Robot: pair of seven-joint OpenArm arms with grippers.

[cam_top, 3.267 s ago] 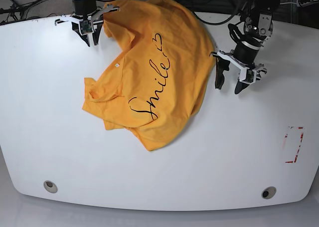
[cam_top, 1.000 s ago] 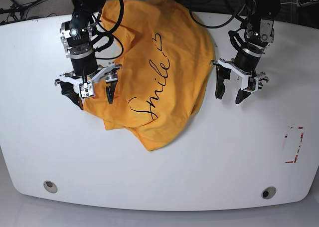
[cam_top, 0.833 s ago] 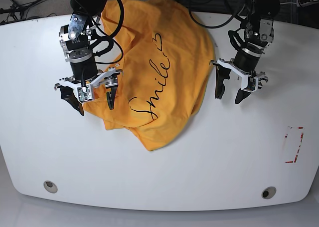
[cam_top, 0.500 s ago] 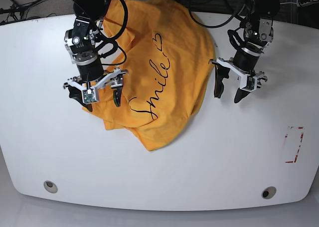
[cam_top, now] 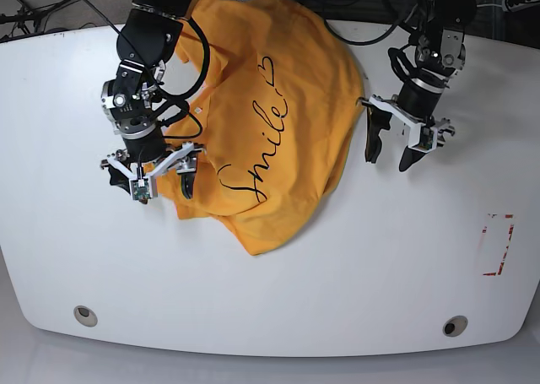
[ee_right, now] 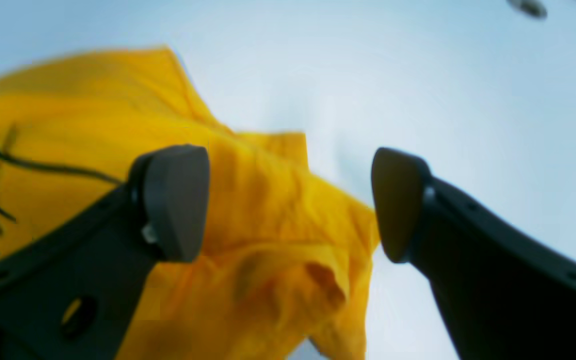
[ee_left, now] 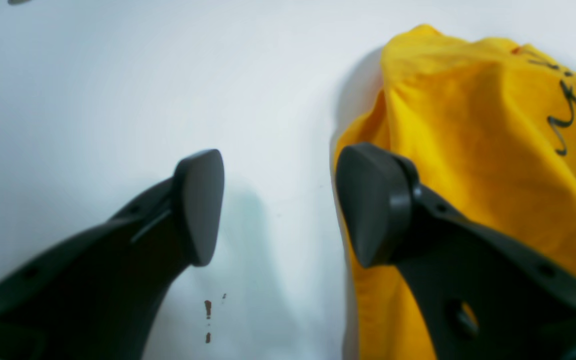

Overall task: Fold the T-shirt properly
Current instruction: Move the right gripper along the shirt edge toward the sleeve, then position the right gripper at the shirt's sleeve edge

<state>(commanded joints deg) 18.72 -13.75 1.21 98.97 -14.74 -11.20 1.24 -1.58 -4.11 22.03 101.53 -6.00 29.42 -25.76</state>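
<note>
The T-shirt (cam_top: 270,114) lies crumpled and unfolded across the middle and far part of the white table (cam_top: 363,274), its "Smile" print facing up, so the folding proper has not begun. The right gripper (cam_top: 150,175) has travelled from the far table edge down to the shirt's bunched sleeve corner, jaws spread and straddling that corner, apparently lining up a grasp to straighten it. The left gripper (cam_top: 403,152) has barely shifted, jaws spread over bare table just beside the shirt's opposite edge.
</note>
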